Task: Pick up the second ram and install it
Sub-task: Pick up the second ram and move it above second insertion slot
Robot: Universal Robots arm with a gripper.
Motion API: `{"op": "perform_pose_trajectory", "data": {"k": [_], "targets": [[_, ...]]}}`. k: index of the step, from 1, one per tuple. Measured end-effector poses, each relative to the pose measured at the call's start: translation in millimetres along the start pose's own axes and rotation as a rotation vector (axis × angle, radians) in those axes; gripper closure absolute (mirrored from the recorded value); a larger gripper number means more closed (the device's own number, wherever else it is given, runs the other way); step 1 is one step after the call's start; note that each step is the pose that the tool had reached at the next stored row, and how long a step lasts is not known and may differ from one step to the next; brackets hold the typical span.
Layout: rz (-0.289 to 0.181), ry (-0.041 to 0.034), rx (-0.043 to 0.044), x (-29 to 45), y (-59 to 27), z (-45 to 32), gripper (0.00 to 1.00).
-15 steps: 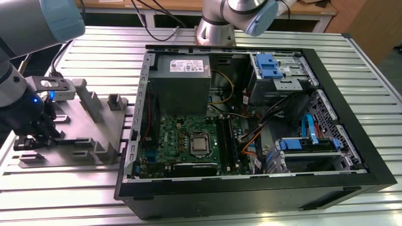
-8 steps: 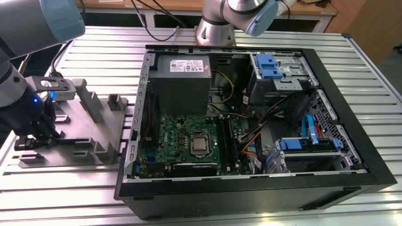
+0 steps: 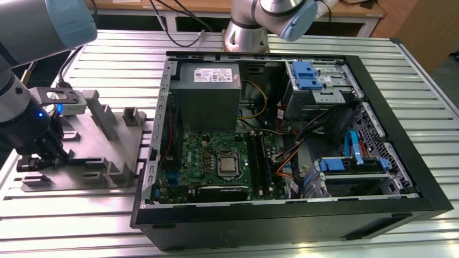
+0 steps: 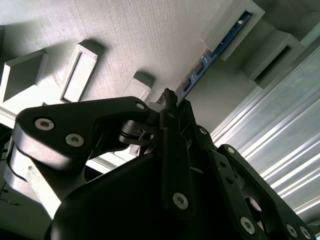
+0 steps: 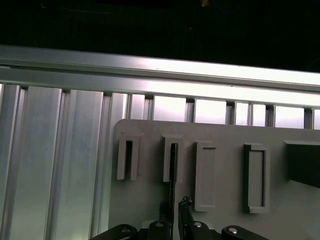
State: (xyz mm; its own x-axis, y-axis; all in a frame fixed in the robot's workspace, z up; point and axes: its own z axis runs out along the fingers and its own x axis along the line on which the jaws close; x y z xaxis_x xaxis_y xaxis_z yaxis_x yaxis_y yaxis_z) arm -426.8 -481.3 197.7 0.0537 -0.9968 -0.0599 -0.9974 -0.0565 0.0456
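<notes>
Gripper (image 5: 174, 206): jaws drawn narrow, clamped on the middle of the second ram (image 4: 218, 47). Second ram: long, thin dark stick, blue along its face, standing on edge in slotted blocks of the grey fixture plate (image 3: 100, 142), beside the open computer case (image 3: 287, 134).

One open computer case (image 3: 401, 177) lies on the counter (image 3: 107, 48) beside one grey fixture plate (image 3: 86, 150). Inside the case sit one power supply (image 3: 208, 91), one processor (image 3: 228, 164) and two blue drive brackets (image 3: 312, 75) (image 3: 351, 164). One ram (image 4: 200, 67) stands in the plate.

Second ram (image 4: 201, 64) in fixture plate (image 3: 85, 149), beside case (image 3: 287, 221).
</notes>
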Motion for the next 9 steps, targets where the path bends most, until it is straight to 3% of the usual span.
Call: {"op": "perform_pose_trajectory", "data": {"k": [9], "targets": [[0.0, 0.0, 0.0001, 2.2, 0.0, -0.1, 0.8]]}}
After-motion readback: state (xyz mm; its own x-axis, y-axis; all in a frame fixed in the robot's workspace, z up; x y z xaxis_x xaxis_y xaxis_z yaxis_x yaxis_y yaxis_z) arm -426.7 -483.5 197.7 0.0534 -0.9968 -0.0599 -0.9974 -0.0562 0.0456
